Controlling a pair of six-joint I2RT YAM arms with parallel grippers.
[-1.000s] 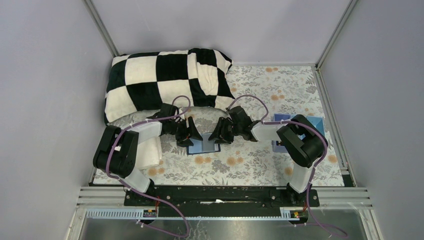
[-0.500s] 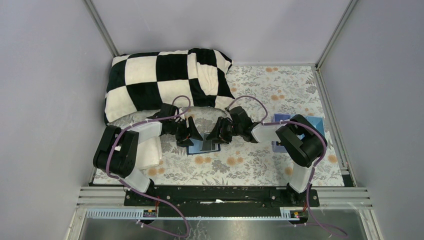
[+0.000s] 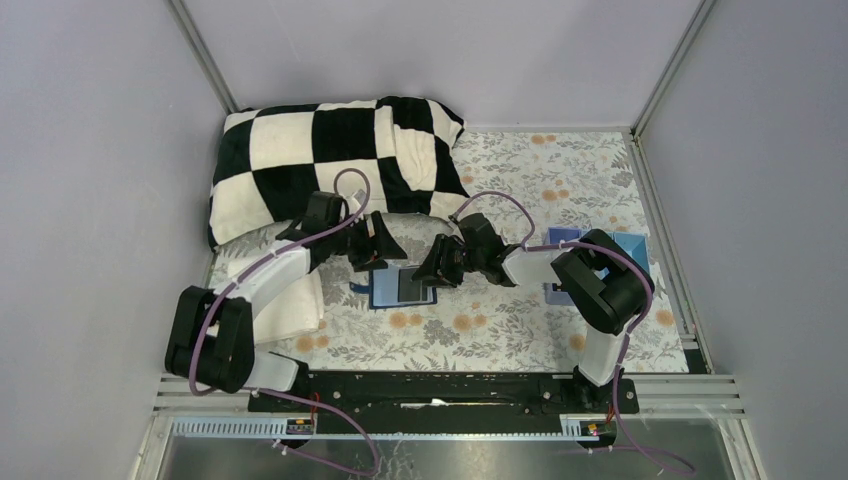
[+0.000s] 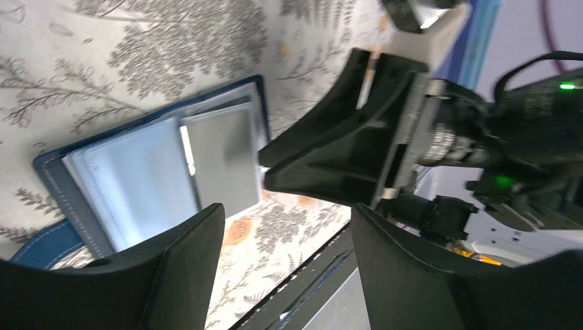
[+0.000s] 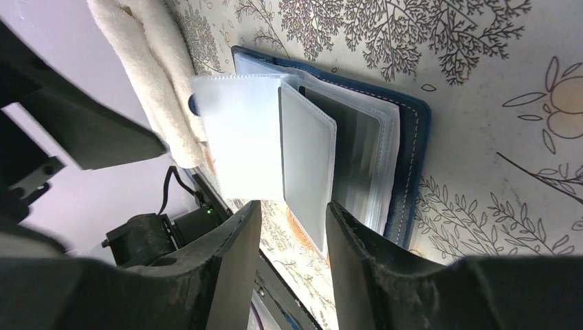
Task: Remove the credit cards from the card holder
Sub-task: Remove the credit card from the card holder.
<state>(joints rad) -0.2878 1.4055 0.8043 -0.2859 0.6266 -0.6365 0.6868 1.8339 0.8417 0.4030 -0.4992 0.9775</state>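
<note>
The card holder lies open on the flowered cloth, navy outside with clear sleeves fanned out. A grey card shows in its sleeves, also in the left wrist view and the right wrist view. My left gripper is open and empty, raised behind the holder's left half; its jaws frame only the cloth. My right gripper is open at the holder's right edge. In the right wrist view its jaws stand apart, with the grey card's lower corner between them, not pinched.
A black-and-white checkered cushion fills the back left. A folded white towel lies left of the holder, also in the right wrist view. A light-blue compartment tray stands behind the right arm.
My left gripper has drawn back from the holder toward the back left. The holder now lies open and uncovered. The right gripper has barely moved.
</note>
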